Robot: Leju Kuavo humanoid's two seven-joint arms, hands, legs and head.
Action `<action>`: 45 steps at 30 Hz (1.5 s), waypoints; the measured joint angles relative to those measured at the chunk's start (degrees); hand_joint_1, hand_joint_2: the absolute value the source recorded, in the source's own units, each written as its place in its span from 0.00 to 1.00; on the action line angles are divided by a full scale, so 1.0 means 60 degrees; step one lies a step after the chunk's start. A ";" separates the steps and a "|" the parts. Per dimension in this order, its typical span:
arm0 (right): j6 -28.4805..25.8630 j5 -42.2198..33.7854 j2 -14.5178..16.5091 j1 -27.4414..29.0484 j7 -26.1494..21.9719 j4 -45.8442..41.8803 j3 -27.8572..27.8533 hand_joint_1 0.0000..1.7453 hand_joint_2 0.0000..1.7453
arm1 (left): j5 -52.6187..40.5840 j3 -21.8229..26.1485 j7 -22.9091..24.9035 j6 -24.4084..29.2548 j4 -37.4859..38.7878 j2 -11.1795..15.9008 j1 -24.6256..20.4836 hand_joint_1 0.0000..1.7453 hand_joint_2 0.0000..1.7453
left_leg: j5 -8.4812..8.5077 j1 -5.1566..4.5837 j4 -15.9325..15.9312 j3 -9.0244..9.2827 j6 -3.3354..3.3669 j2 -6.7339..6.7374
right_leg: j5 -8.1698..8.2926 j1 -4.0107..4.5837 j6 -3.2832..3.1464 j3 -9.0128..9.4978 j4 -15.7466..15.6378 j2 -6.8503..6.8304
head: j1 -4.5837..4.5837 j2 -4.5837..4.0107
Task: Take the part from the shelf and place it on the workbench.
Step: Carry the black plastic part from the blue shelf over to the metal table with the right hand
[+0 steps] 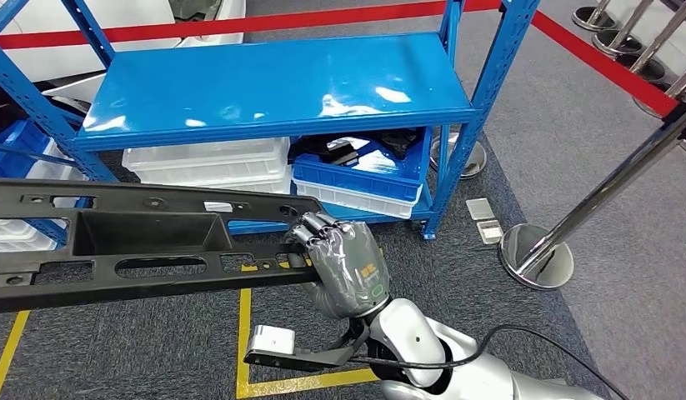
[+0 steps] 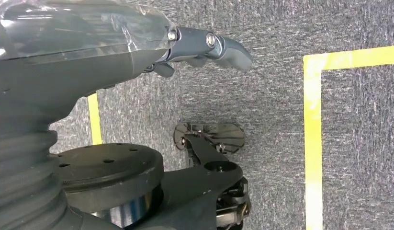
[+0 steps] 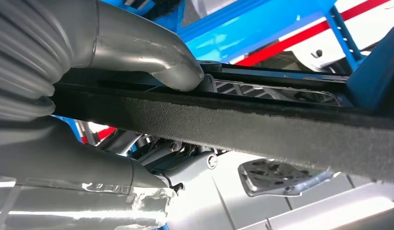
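Grey carpet [image 1: 564,150] with yellow floor tape [image 1: 243,333] runs under a blue shelf rack [image 1: 272,83] that I see ahead of me, its top board bare and glossy. Below that board sit clear plastic bins [image 1: 210,162] on the left and a blue tray [image 1: 364,179] with dark pieces in it on the right. Red barrier tape [image 1: 589,58] and chrome posts [image 1: 589,208] stand off to the right. My right hand [image 1: 343,262] comes up from the near edge, forearm angled up and to the left, wrist bent so the back of the hand faces the head camera. Its fingers [image 1: 314,227] wrap over the edge of the long black part [image 1: 139,242] at its right end, and in the right wrist view the thumb [image 3: 156,62] presses on one face of the part while the rest of the hand lies on the other side, so it has the part gripped. The part stretches level from that hand out past the left edge of the picture, held in the air in front of the rack, nearer to me than the lower shelf. My left hand [image 2: 137,52] hangs down toward the carpet; one dark finger [image 2: 219,45] sticks out past the grey cover, and I cannot tell how the others lie.
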 joint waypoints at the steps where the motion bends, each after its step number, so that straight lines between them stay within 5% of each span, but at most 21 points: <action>1: 0.0000 0.0001 0.0004 -0.0003 -0.0001 0.0000 -0.0002 1.00 1.00 | 0.0000 0.0000 0.0000 0.0000 0.0004 0.0001 -0.0007 0.00 1.00 | -0.0212 -0.0007 0.0316 -0.0124 -0.0056 0.0064 | 0.0028 -0.0031 -0.0048 0.0012 -0.0041 -0.0069 | -0.0055 0.0000; 4: 0.0002 0.0001 0.0007 0.0000 -0.0002 0.0000 -0.0004 1.00 1.00 | -0.0001 0.0000 0.0000 0.0000 0.0007 0.0001 -0.0004 0.00 1.00 | -0.1056 0.0050 0.2049 -0.0883 -0.0184 0.0251 | 0.0038 -0.0030 -0.0100 0.0013 -0.0052 -0.0266 | -0.0194 0.0000; 6: 0.0006 0.0001 0.0008 0.0006 -0.0005 0.0000 -0.0004 1.00 1.00 | 0.0000 0.0000 0.0001 0.0000 0.0014 0.0001 0.0007 0.00 1.00 | -0.1033 0.0084 0.2424 -0.1036 -0.0221 0.0295 | 0.0031 -0.0027 -0.0096 0.0017 -0.0047 -0.0384 | -0.0201 0.0000; 9: 0.0015 0.0002 0.0008 0.0007 -0.0014 0.0000 -0.0004 1.00 1.00 | -0.0002 0.0000 0.0030 -0.0003 0.0038 0.0001 -0.0001 0.00 1.00 | -0.0137 0.0108 0.0723 -0.0185 -0.0198 0.0501 | -0.0010 -0.0011 -0.0036 0.0056 -0.0027 -0.0516 | -0.0210 0.0000; 11: 0.0020 0.0002 0.0008 0.0006 -0.0023 0.0000 -0.0005 1.00 1.00 | -0.0009 0.0000 0.0065 -0.0006 0.0050 0.0001 -0.0012 0.00 1.00 | 0.0105 0.0070 -0.0103 0.0165 -0.0131 0.0639 | -0.0035 0.0034 0.0036 0.0052 0.0004 -0.0571 | -0.0213 0.0000; 14: 0.0023 0.0000 0.0008 0.0001 -0.0054 0.0000 -0.0008 1.00 1.00 | -0.0016 0.0000 0.0111 -0.0006 0.0060 0.0000 -0.0001 0.00 1.00 | 0.0116 0.0046 -0.0237 0.0149 0.0029 0.0567 | -0.0075 0.0035 0.0172 0.0052 0.0026 -0.0650 | -0.0193 0.0000; 16: 0.0024 -0.0003 0.0008 -0.0009 -0.0066 0.0000 -0.0013 1.00 1.00 | -0.0018 0.0000 0.0123 0.0000 0.0065 -0.0001 -0.0009 0.00 1.00 | 0.0169 0.0073 -0.0296 0.0155 0.0165 0.0503 | -0.0369 -0.0006 0.0263 -0.0075 0.0380 -0.0505 | -0.0171 0.0000; 19: 0.0040 -0.0014 0.0007 -0.0001 -0.0078 0.0002 -0.0016 1.00 1.00 | -0.0021 0.0000 0.0122 0.0007 0.0067 -0.0002 -0.0014 0.00 1.00 | 0.0199 0.0068 -0.0316 0.0142 0.0270 0.0410 | -0.1241 -0.0023 0.0320 -0.0838 0.2097 -0.0237 | -0.0098 0.0000; 21: 0.0058 -0.0016 0.0005 0.0017 -0.0082 0.0006 -0.0016 1.00 1.00 | -0.0022 0.0000 0.0121 0.0009 0.0069 -0.0001 -0.0004 0.00 1.00 | 0.0198 0.0057 -0.0301 0.0141 0.0279 0.0304 | -0.1294 -0.0025 0.0330 -0.1113 0.2698 -0.0207 | -0.0086 0.0000; 24: 0.0071 -0.0016 0.0005 0.0016 -0.0087 0.0011 -0.0016 1.00 1.00 | -0.0032 0.0000 0.0101 0.0011 0.0071 -0.0009 -0.0012 0.00 1.00 | 0.0182 0.0062 -0.0244 0.0139 0.0244 0.0113 | -0.0411 -0.0051 0.0283 -0.0441 0.1250 -0.0055 | -0.0080 0.0000; 26: 0.0089 -0.0015 0.0007 0.0011 -0.0095 0.0011 -0.0017 1.00 1.00 | -0.0042 0.0000 0.0066 0.0013 0.0071 -0.0016 -0.0024 0.00 1.00 | 0.0178 0.0050 -0.0169 0.0068 0.0153 -0.0005 | -0.0116 -0.0059 0.0244 -0.0061 0.0325 0.0144 | -0.0082 0.0000; 29: 0.0134 -0.0016 0.0008 -0.0006 -0.0106 0.0011 -0.0018 1.00 1.00 | -0.0058 0.0001 0.0034 0.0014 0.0075 -0.0016 -0.0015 0.00 1.00 | 0.0212 0.0063 -0.0156 -0.0012 -0.0028 -0.0114 | -0.0083 -0.0031 0.0123 -0.0037 0.0141 0.0134 | -0.0101 0.0000; 31: 0.0154 -0.0024 0.0017 -0.0047 -0.0130 0.0011 -0.0018 1.00 1.00 | -0.0062 0.0005 0.0022 0.0014 0.0077 -0.0015 -0.0015 0.00 1.00 | -0.0004 0.0072 0.0125 -0.0119 -0.0143 0.0008 | -0.0027 -0.0052 0.0000 -0.0021 0.0080 0.0010 | -0.0148 0.0000; 34: 0.0165 -0.0100 0.0035 -0.0082 -0.0183 0.0011 -0.0018 1.00 1.00 | -0.0061 0.0014 -0.0001 0.0014 0.0078 -0.0014 -0.0020 0.00 1.00 | -0.0880 0.0083 0.1787 -0.0830 -0.0280 0.0265 | -0.0014 -0.0042 -0.0094 -0.0019 0.0058 -0.0209 | -0.0265 0.0000; 36: 0.0168 -0.0144 0.0035 -0.0082 -0.0199 0.0011 -0.0017 1.00 1.00 | -0.0059 0.0017 -0.0004 0.0014 0.0078 -0.0014 0.0004 0.00 1.00 | -0.1070 0.0090 0.2532 -0.1156 -0.0301 0.0298 | -0.0024 -0.0020 -0.0103 -0.0019 0.0067 -0.0345 | -0.0272 0.0000; 37: 0.0170 -0.0155 0.0035 -0.0082 -0.0199 0.0011 -0.0016 1.00 1.00 | -0.0058 0.0020 -0.0004 0.0014 0.0078 -0.0014 0.0014 0.00 1.00 | -0.0894 0.0088 0.2367 -0.1060 -0.0284 0.0313 | -0.0031 -0.0014 -0.0102 -0.0012 0.0071 -0.0404 | -0.0273 0.0000; 41: 0.0171 -0.0162 0.0058 -0.0092 -0.0200 0.0011 -0.0018 1.00 1.00 | -0.0057 0.0038 -0.0008 0.0014 0.0081 -0.0014 0.0005 0.00 1.00 | 0.0107 0.0002 0.0037 0.0050 -0.0094 0.0602 | -0.0086 0.0025 -0.0024 0.0036 0.0091 -0.0575 | -0.0273 0.0000; 45: 0.0171 -0.0162 0.0081 -0.0108 -0.0200 0.0011 -0.0017 1.00 1.00 | -0.0058 0.0046 -0.0013 0.0014 0.0082 -0.0014 0.0020 0.00 1.00 | 0.0183 -0.0013 -0.0269 0.0123 0.0108 0.0534 | -0.0141 0.0046 0.0151 0.0060 0.0081 -0.0637 | -0.0269 0.0000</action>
